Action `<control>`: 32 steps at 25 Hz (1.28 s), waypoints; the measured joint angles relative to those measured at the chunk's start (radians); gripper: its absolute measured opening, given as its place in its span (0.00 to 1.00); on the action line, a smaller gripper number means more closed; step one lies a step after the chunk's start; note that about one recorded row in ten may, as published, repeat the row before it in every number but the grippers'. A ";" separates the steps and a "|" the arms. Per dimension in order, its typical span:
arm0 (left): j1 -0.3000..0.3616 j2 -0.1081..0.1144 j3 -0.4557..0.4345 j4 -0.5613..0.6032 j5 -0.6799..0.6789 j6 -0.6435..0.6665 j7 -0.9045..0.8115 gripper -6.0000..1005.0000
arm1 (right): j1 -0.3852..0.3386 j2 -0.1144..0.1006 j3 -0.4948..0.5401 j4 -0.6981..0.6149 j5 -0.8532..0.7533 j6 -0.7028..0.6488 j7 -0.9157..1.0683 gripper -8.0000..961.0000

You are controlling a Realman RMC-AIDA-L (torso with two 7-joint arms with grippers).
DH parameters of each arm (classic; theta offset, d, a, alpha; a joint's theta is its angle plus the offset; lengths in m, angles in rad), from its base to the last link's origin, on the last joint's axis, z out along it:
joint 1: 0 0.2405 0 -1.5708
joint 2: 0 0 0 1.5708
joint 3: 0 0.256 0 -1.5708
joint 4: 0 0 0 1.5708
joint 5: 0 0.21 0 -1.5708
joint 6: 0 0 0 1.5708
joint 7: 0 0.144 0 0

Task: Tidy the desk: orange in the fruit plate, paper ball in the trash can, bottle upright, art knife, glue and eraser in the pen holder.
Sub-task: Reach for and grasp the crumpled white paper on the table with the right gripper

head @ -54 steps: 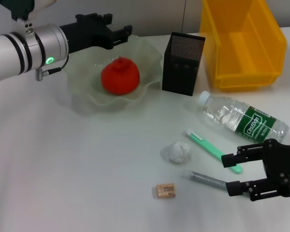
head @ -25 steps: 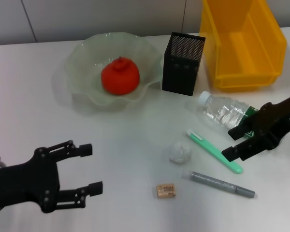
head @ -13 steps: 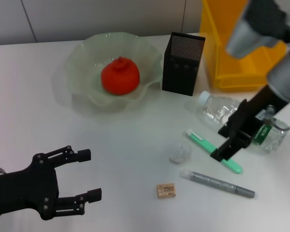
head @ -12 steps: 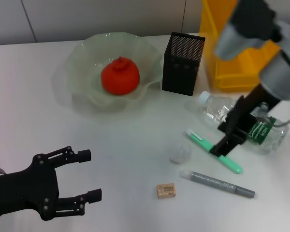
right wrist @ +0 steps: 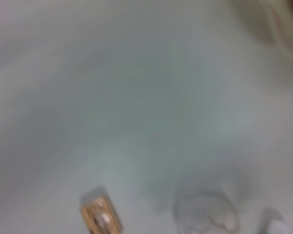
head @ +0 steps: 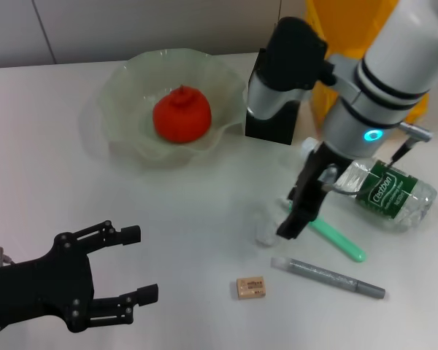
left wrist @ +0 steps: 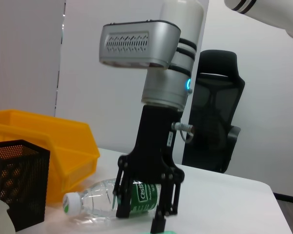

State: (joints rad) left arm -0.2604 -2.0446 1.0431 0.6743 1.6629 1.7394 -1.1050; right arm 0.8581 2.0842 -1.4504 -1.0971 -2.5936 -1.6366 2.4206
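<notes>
1. Orange sits in the fruit plate, upper left of the head frame.
2. Right gripper hangs at centre right, fingers spread apart, just above the paper ball.
3. Bottle lies on its side at right, beside the green art knife.
4. Glue and eraser lie lower centre.
5. Left gripper rests lower left, fingers apart, empty.
6. Pen holder stands behind the right arm.

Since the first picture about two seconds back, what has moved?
The left gripper left the fruit plate and dropped to the near left, open and empty. The right gripper came down and swung in over the paper ball, open. Orange, bottle, eraser and pens lie as before.
</notes>
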 joint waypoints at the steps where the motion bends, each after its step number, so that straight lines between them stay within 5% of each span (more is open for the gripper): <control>1: 0.001 0.000 0.000 0.000 0.000 0.000 0.000 0.86 | 0.005 -0.001 -0.005 0.014 0.012 0.014 -0.003 0.72; 22: 0.016 0.008 0.000 -0.027 0.000 0.001 0.014 0.86 | 0.095 0.003 -0.116 0.248 0.076 0.178 -0.013 0.72; 32: 0.015 0.006 0.000 -0.024 0.000 -0.001 0.013 0.86 | 0.093 0.002 -0.119 0.232 0.056 0.164 0.001 0.44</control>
State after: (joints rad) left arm -0.2454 -2.0385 1.0430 0.6504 1.6628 1.7383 -1.0919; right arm 0.9507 2.0859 -1.5689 -0.8646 -2.5375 -1.4731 2.4213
